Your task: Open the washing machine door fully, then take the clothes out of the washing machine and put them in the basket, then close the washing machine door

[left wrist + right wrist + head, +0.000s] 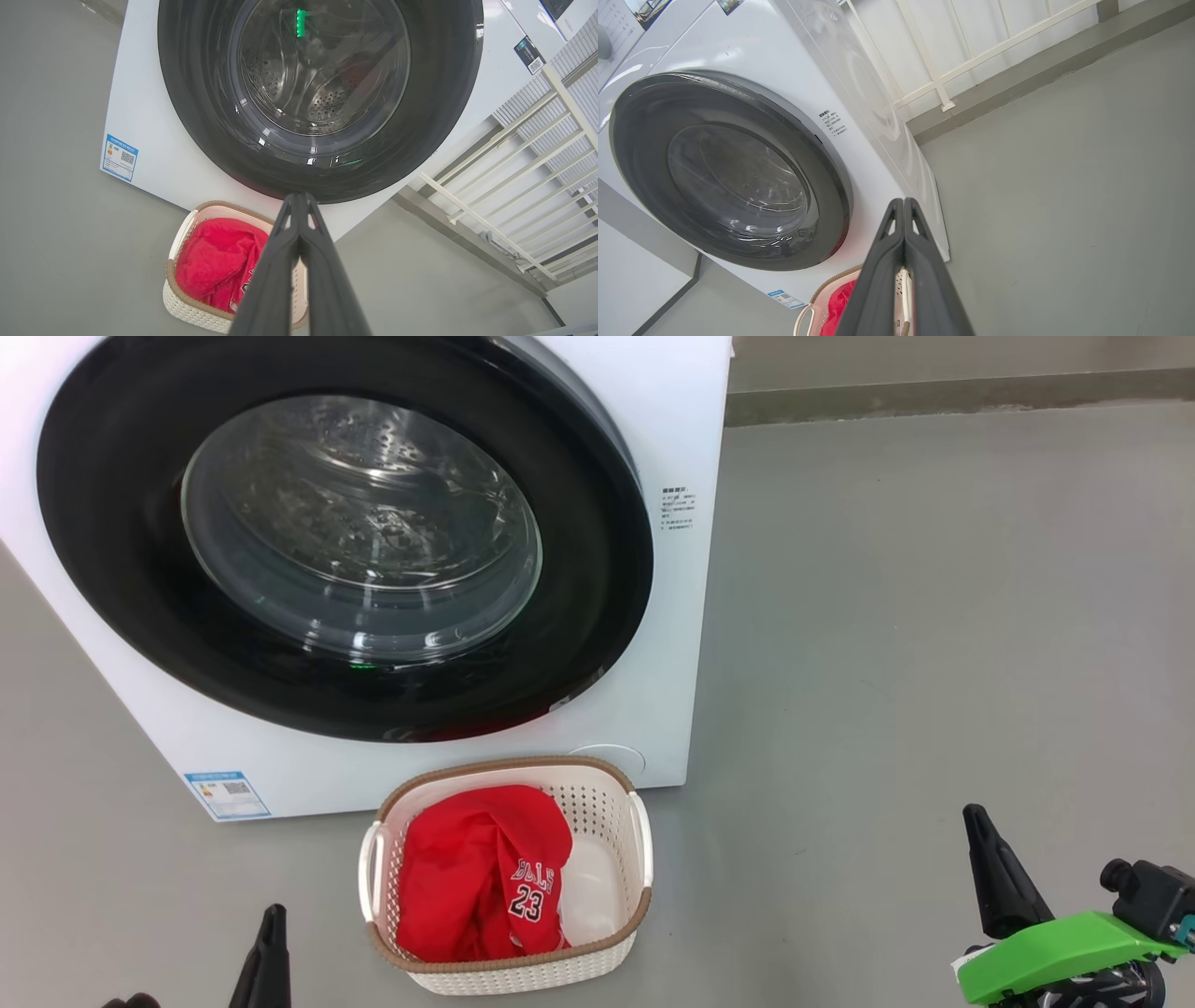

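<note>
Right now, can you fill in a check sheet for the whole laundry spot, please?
Surface: smooth grey floor.
Job's things: washing machine door shut on the white washing machine; red clothes lie in the basket in front of it.
Clutter: nothing seen.
Hands: left hand shut, empty; right hand shut, empty; both off the door.
Cables: nothing seen.
Surroundings: white railing beside the machine.

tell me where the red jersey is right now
In the head view the red jersey lies in the left part of the basket, on the floor just in front of the washing machine.
</note>
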`<state>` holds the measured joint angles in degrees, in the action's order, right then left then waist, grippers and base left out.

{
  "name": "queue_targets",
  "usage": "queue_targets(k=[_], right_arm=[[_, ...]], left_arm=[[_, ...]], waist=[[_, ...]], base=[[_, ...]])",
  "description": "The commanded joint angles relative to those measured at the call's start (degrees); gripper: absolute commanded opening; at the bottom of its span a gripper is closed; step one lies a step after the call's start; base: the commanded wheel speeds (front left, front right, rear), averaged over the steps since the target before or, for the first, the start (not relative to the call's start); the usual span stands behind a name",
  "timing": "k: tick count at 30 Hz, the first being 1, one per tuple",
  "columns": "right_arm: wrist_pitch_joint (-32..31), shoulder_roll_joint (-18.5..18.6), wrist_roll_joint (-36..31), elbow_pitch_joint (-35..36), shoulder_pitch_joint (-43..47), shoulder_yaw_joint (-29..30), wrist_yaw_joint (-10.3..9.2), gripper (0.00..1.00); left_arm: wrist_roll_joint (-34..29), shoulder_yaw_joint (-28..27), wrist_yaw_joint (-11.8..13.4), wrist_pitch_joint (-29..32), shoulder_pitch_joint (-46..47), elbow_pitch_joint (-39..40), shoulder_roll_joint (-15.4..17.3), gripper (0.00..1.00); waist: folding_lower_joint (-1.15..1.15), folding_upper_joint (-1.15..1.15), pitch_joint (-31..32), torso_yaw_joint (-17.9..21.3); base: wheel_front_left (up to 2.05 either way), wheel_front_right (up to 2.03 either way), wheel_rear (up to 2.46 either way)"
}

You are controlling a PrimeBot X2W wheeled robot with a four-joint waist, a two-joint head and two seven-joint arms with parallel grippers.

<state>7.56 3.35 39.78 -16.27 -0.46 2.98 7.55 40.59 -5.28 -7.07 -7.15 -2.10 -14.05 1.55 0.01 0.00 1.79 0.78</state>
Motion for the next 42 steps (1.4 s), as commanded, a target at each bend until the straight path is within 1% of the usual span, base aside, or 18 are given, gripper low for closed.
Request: queue_targets(k=[1,42], right_arm=[[-0.4,0.4,1.8,1.7,-2.9,0.0,-0.02,0.0],[-7.1,0.0,26.7,2.0,-4.3,1.8,-0.04,0.0]], left_arm=[[1.6,-0.6,-0.1,0.3,2.5,1.1,0.8,0.0],[26.1,-0.9,-0.3,6.9,5.3,0.6,1.1,0.0]], waist=[[0.0,0.0,0.0,0.0],[-0.01,0.0,-1.0,-0.4]], base=[[0.0,0.0,0.0],[0.0,0.0,0.0]])
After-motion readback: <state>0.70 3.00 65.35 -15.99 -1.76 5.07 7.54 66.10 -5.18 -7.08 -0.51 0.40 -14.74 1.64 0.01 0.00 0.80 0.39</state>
